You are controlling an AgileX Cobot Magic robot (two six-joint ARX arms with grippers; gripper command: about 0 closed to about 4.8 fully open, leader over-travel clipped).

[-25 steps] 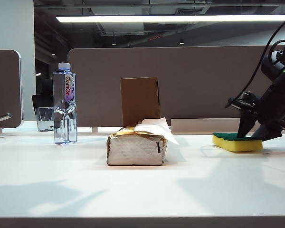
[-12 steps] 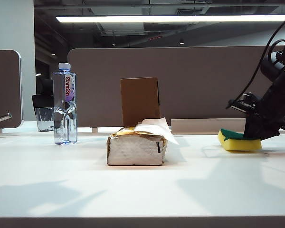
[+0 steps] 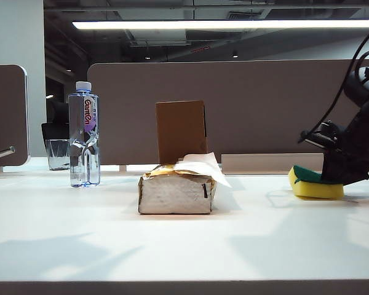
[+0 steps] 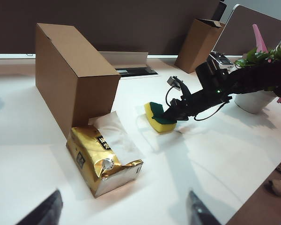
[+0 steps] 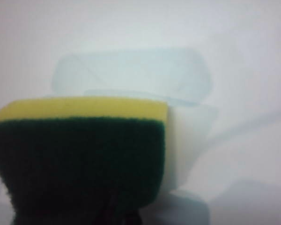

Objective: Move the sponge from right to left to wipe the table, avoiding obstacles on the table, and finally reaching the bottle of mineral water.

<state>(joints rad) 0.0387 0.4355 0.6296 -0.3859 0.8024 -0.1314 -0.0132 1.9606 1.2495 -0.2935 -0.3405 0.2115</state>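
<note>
The yellow sponge with its green layer on top lies on the white table at the far right. My right gripper is shut on its right end from above. The sponge takes up the lower left of the right wrist view and hides the jaws. Mid-table stand the silvery tissue pack and, behind it, the upright cardboard box. The bottle of mineral water is upright at the left. In the left wrist view my left gripper is open above the table near the tissue pack, far from the sponge.
A short clear glass stands behind the bottle. A brown partition runs along the table's back. The left wrist view shows a potted plant and a brown holder past the sponge.
My right gripper closed on the sponge and dragged it a little to the right, squeezing it shorter. The left arm, bottle, tissue pack and box have stayed put.
</note>
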